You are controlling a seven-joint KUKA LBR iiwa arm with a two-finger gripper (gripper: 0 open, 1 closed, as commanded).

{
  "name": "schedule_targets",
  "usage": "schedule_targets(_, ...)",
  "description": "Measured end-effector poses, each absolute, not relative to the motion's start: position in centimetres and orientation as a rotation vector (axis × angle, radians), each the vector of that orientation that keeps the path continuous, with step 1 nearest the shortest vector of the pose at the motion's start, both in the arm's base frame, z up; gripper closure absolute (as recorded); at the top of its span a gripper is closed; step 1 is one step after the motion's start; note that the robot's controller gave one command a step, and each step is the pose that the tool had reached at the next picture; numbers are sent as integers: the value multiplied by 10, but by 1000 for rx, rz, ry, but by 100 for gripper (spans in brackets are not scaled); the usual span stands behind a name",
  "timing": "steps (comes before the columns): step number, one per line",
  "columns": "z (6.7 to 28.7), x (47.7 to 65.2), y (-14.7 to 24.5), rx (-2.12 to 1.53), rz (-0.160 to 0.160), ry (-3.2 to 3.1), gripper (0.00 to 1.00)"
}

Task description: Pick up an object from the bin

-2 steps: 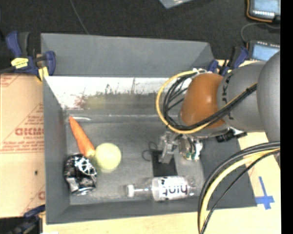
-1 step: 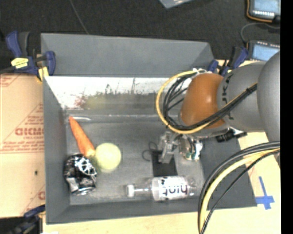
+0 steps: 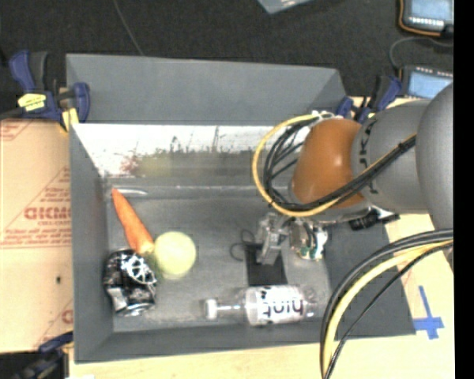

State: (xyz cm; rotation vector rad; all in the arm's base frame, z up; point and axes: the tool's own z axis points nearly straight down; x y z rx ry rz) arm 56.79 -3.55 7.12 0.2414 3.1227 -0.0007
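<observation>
My gripper hangs low in the right half of the bin, under the orange wrist cover. Just in front of it a flat black rectangular thing lies on the floor, and I cannot tell whether the gripper touches it. A clear plastic bottle with a white label lies on its side along the front wall, its cap pointing left. It sits just in front of the black thing.
On the left side an orange carrot lies aslant, its lower end next to a pale yellow-green ball. A black-and-white crumpled thing sits in the front left corner. The arm and its cables cover the bin's right edge.
</observation>
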Motion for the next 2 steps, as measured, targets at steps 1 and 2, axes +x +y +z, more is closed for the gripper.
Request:
schedule_targets(1,190,576,-39,186,-3,3123,100)
schedule_targets(2,190,576,-39,185,-3,3123,100)
